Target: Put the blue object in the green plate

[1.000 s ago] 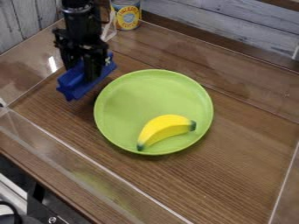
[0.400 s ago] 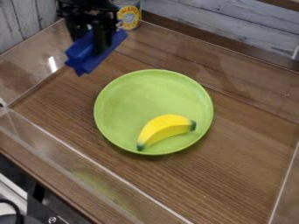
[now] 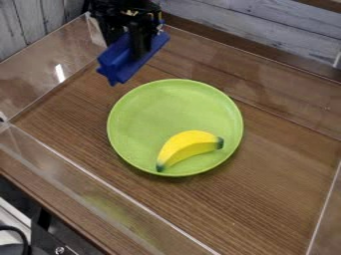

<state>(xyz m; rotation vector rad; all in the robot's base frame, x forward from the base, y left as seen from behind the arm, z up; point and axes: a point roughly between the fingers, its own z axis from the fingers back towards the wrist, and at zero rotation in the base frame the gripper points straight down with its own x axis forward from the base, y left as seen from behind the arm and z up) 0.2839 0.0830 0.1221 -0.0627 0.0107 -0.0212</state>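
My gripper [image 3: 135, 45] hangs from the top edge of the camera view, pointing down and shut on the blue object [image 3: 130, 58]. This long dark-blue block is lifted off the table and tilts down to the left, hovering over the far-left rim of the green plate [image 3: 147, 118]. The round lime-green plate lies on the wooden table in the middle of the view. A yellow banana [image 3: 188, 149] rests in its near-right part.
A clear plastic wall [image 3: 54, 159] rings the wooden table on the left, the front and the right. Behind the gripper, at the top, a yellow-labelled can is mostly hidden. A pale plank wall [image 3: 266, 25] runs along the back.
The gripper has lifted the blue block off the table left of the plate. It has carried the block up and to the right, to the plate's far-left rim.
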